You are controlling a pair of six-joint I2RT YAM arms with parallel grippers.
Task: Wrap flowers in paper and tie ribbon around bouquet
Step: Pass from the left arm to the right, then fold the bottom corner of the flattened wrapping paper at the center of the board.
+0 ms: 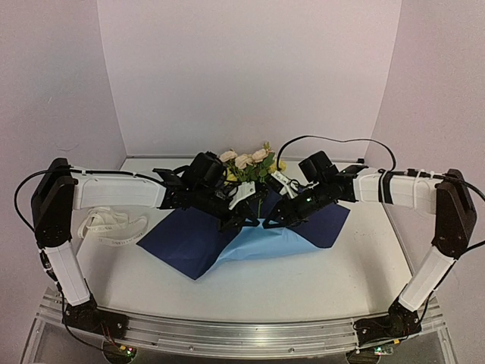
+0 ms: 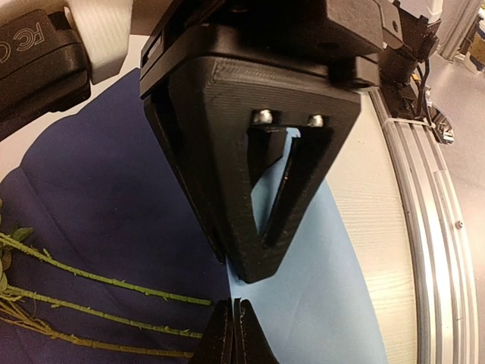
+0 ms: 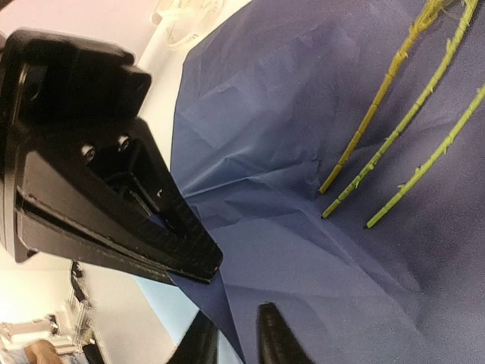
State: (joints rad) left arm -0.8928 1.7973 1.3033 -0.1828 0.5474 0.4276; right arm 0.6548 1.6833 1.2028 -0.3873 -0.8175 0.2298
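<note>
Paper (image 1: 189,239) is being shown spread on the desk (image 1: 303,288) in the top view, its navy face lying over most of the sheet and its light blue face showing along the near right. The flowers (image 1: 246,161) are lying at the far middle of it, blooms pointing away, partly hidden behind the two arms. The ribbon (image 1: 106,225) is lying in a loose heap on the desk, well apart to the left. The left gripper (image 1: 254,222) and the right gripper (image 1: 267,222) are being held tip to tip, nearly touching, over the middle of the paper, just near of the blooms. How the fingers stand cannot be told from above.

That detail is being given by the wrist views. In the left wrist view, the left gripper's own fingers (image 2: 227,337) are being shown pressed together on the edge where navy meets light blue. In the right wrist view, creases are being shown running up to that tip. There, the right gripper's fingers (image 3: 276,341) are being shown with a narrow gap, the paper's folded edge lying in it.

The thin green stems (image 3: 402,125), hidden from above, are being shown resting bare on the navy face.
</note>
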